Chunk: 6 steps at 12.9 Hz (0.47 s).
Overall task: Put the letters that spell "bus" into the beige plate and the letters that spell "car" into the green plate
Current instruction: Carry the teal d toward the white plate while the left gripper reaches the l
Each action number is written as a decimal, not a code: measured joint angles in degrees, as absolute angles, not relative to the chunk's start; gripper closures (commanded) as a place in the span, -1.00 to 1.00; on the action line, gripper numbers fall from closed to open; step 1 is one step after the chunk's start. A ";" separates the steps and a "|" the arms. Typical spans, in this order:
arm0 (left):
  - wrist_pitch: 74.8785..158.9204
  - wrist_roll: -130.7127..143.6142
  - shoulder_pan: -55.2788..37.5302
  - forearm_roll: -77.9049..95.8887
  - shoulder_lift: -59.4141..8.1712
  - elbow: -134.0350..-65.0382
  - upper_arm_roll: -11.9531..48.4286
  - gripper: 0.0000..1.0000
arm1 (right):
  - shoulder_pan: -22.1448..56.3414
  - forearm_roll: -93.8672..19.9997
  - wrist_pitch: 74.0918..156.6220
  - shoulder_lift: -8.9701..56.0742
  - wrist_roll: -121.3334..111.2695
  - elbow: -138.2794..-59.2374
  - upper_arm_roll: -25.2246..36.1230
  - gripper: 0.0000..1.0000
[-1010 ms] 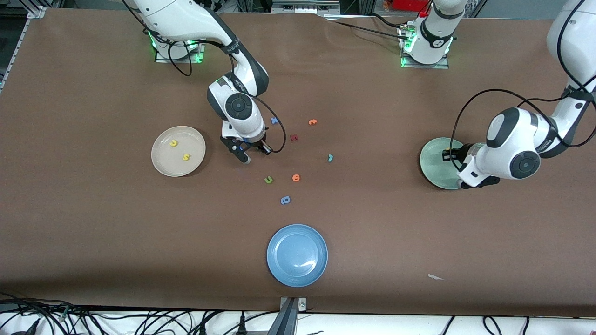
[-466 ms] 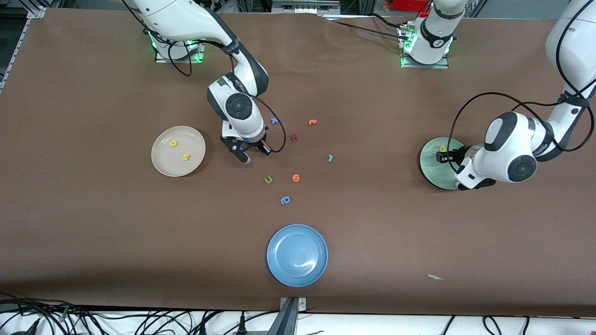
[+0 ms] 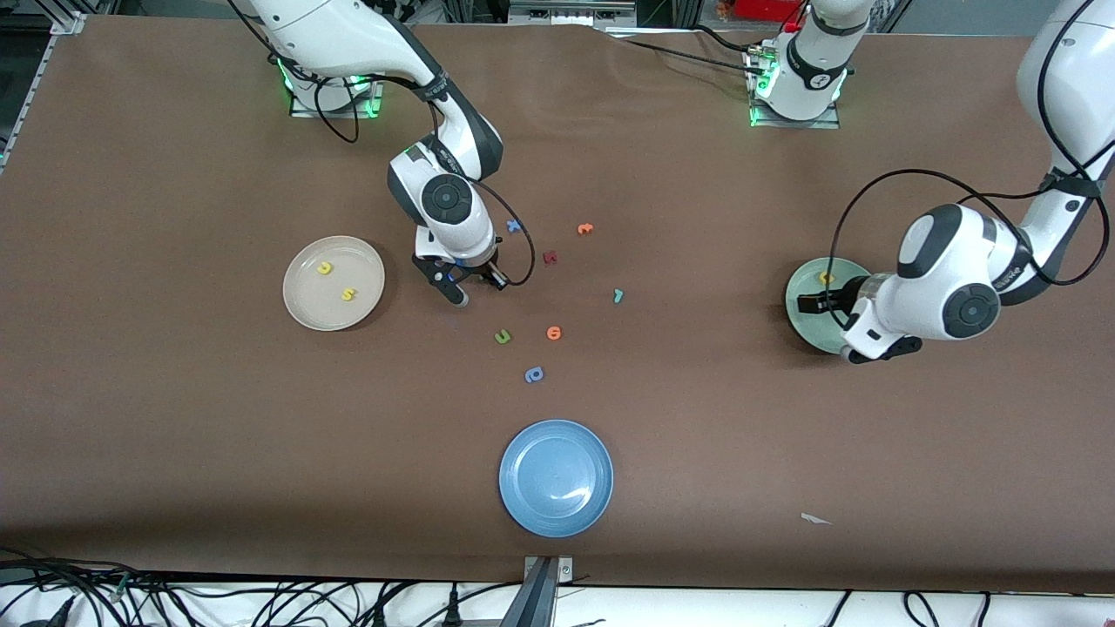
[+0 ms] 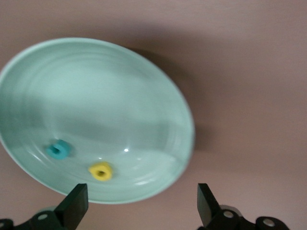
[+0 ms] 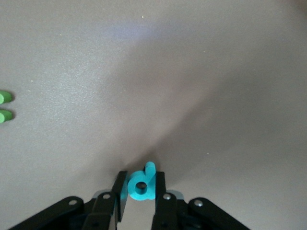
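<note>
two black fingers (image 5: 120,191) pinch a rounded teal foam b (image 5: 142,184).

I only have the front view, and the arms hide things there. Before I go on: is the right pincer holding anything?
Observer: Yes, the right pincer is shut on the teal b.
Operator: Is the c in the green plate? I see only a yellow letter there.
Observer: It is. The teal c lies in the green plate, beside the yellow a.
Operator: And the left pincer?
Observer: The left pincer is open and empty over that plate.
</note>
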<state>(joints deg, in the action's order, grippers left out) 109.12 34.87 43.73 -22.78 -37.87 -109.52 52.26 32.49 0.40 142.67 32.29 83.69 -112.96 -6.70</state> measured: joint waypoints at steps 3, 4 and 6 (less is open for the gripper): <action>110.05 44.69 41.70 -22.57 -37.86 -109.54 55.84 -0.99 | 32.49 0.40 142.69 32.29 83.69 -112.97 -6.70 0.59; 112.28 48.23 40.01 -22.51 -37.91 -109.57 56.11 -0.98 | 32.50 0.40 142.69 32.28 83.69 -112.97 -6.70 0.59; 117.23 56.43 35.56 -22.49 -38.12 -109.67 56.09 -0.96 | 32.53 0.40 143.02 32.29 83.68 -112.95 -6.71 0.59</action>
